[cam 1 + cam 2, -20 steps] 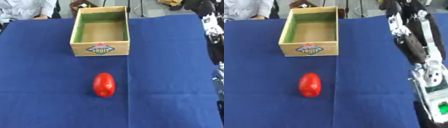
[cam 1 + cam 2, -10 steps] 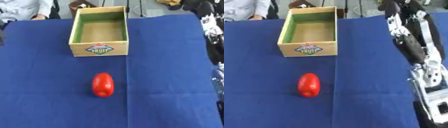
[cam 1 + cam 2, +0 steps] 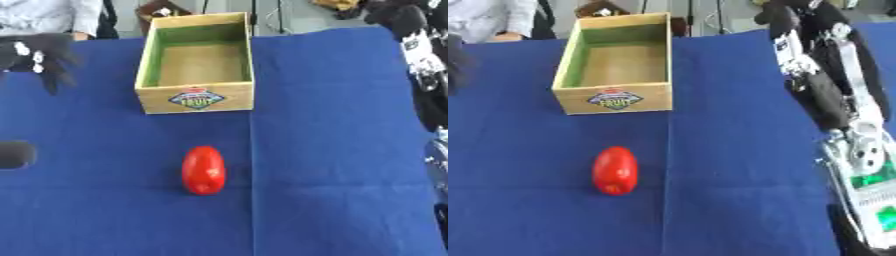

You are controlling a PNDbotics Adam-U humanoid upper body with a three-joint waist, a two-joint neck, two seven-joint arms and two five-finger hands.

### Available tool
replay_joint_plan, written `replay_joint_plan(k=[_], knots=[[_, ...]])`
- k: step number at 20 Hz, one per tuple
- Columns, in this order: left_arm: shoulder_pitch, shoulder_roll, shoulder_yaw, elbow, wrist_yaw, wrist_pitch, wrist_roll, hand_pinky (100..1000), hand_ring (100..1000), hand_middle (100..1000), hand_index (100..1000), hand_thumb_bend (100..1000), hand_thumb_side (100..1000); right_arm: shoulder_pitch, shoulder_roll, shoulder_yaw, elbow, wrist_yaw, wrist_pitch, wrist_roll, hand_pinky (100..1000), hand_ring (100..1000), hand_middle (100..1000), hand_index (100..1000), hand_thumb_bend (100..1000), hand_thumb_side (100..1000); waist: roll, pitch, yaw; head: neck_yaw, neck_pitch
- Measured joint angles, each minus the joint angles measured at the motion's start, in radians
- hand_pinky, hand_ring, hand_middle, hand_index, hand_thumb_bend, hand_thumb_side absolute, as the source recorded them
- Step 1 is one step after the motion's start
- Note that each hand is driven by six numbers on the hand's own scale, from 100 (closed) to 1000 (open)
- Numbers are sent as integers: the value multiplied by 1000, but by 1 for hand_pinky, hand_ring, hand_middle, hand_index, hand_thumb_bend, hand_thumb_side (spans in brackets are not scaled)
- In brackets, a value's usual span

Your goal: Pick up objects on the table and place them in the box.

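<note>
Looks like lab or robot test room, not home. Desk (image 3: 332, 150) draped in plain blue cloth with fold creases, staged for trial. Robot arm (image 3: 833, 90) with bare silver joints, exposed wiring and green circuit board at right. Grey floor, dark stand legs and cables beyond far edge. Seated person in light shirt (image 3: 44, 17) at far corner.

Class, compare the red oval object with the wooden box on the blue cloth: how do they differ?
The glossy red oval object is rounded, solid and small; the tan wooden box is square-edged, open-topped, empty and much larger. The red object lies nearer the robot, the box farther back. Both rest on the blue cloth, apart from each other.
</note>
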Motion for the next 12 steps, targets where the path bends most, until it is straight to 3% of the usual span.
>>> replay_joint_plan(k=[12], knots=[[-102, 11, -151, 110, -190, -66, -190, 528, 672, 780, 972, 853, 725, 8, 0, 5, 0, -4, 2, 6, 947, 866, 620, 812, 100, 643, 3, 0, 1, 12, 0]])
